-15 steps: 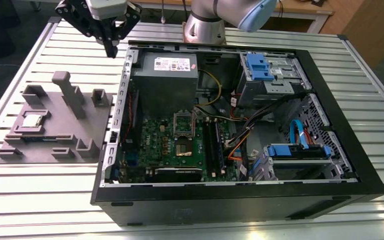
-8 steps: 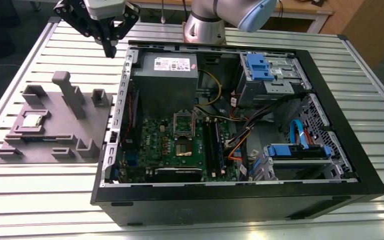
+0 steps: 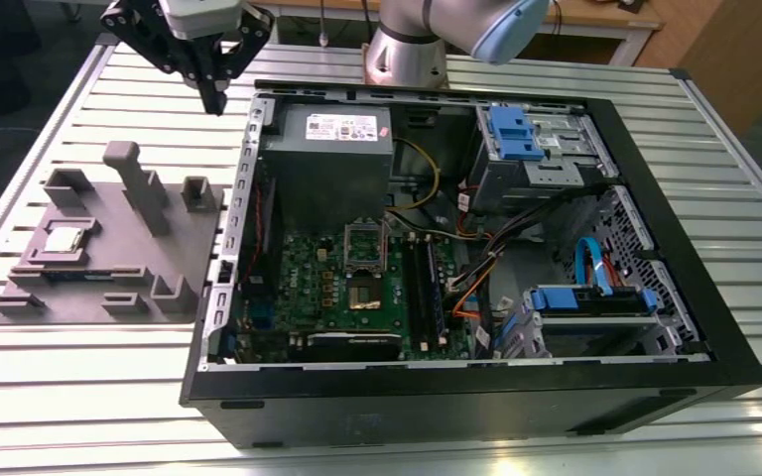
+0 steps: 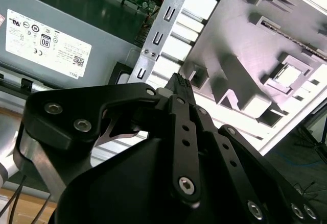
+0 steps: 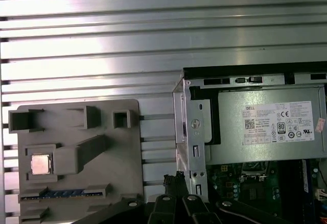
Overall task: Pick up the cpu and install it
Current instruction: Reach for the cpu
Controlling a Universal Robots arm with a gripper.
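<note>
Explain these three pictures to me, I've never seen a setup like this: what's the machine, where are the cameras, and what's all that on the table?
This is one robot arm with a black gripper at its end. The exterior view comes from a camera off the arm, looking down on a ribbed metal table. Both wrist views come from cameras riding on the arm, so the gripper's black parts show in them.

On the table lies an opened computer case, with a green motherboard and a grey power supply box inside. Beside it, on the exterior view's left, sits a grey moulded plate with upright blocks. In one of its pockets rests the cpu, a small shiny square chip.

The gripper hangs above the table near the case's corner, shut and holding nothing. The cpu is untouched.
</note>
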